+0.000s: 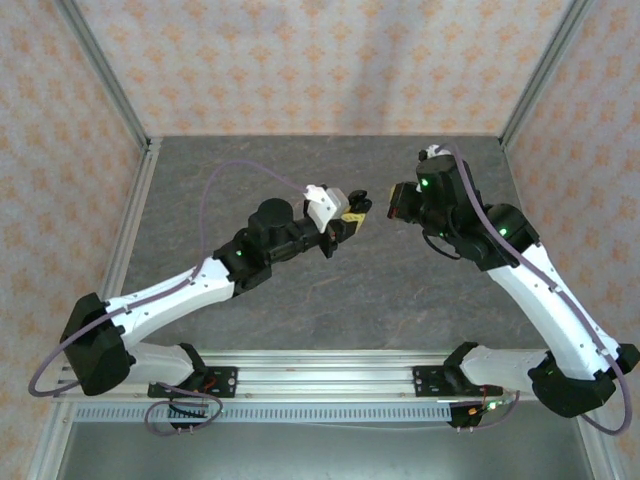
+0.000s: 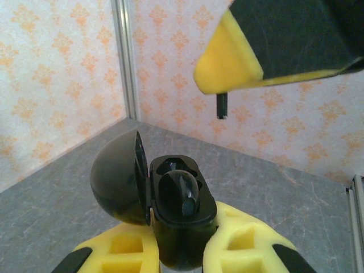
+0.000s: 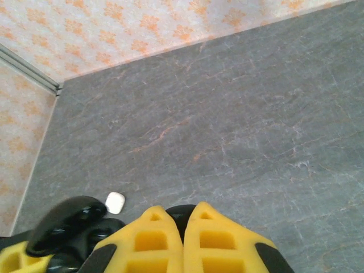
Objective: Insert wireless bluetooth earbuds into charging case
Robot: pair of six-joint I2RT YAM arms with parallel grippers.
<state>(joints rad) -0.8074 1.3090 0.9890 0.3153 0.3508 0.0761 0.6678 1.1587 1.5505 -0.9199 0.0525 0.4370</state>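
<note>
Left tool [image 2: 182,253] is closed on the black charging case [image 2: 181,219], clamped low on the body. The lid [image 2: 116,182] is flipped open to the left and the mouth faces up. The case is held off the bench [image 3: 256,114], about mid-bench in the top view. A seated earbud [image 2: 186,192], black, is already in one socket. The socket beside it looks free, but it's dark and hard to read. Right tool [image 2: 227,71] is pinched shut on the held earbud [image 2: 222,106], also black, with only the stem tip poking out under the pads. It hangs above and a bit right of the case mouth, apart, no contact. In the top view the right tool [image 1: 392,207] is just right of the left tool [image 1: 347,220], tips near each other. In the right wrist view a small white thing [image 3: 115,202] lies on the bench past the case, too small to name.

Step in hand, my read: lower the held earbud into the free socket. To do it well, line the stem up with the socket axis before descending, then come down slow and straight. Stay clear of the lid and the seated earbud, since the pads are bulky next to the mouth. The left tool should hold the case dead steady. Let go only once the bud has dropped home. The bud's head is hidden in the grip, so a twisted bud could jam.
</note>
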